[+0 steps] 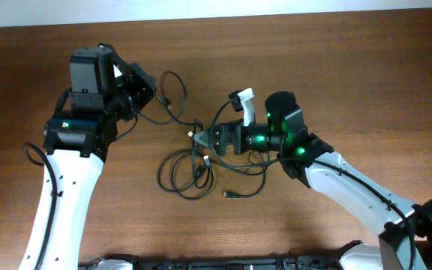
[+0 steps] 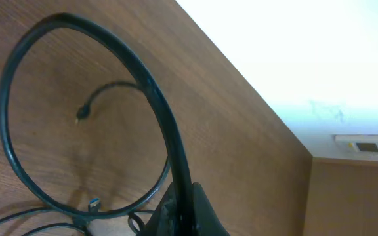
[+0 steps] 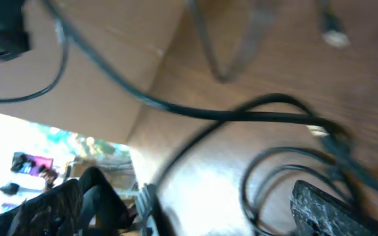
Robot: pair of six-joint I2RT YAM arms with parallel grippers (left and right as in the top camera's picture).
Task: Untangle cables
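Thin black cables [image 1: 187,174] lie in tangled loops on the wooden table, with one plug end [image 1: 232,196] at the front. One cable [image 1: 172,96] runs up from the tangle to my left gripper [image 1: 151,94], which is shut on it. In the left wrist view the jaws [image 2: 190,211] pinch this cable [image 2: 151,85], which arcs in a big loop; a blue-tipped plug [image 2: 93,206] lies below it. My right gripper [image 1: 200,139] is at the top of the tangle. In the blurred right wrist view its fingers [image 3: 189,216] are spread apart, with cables [image 3: 261,118] crossing between and ahead of them.
The wooden table [image 1: 336,67] ends at a white edge along the back. The left arm's white link [image 1: 62,202] lies along the left side. The right arm [image 1: 351,184] reaches in from the front right.
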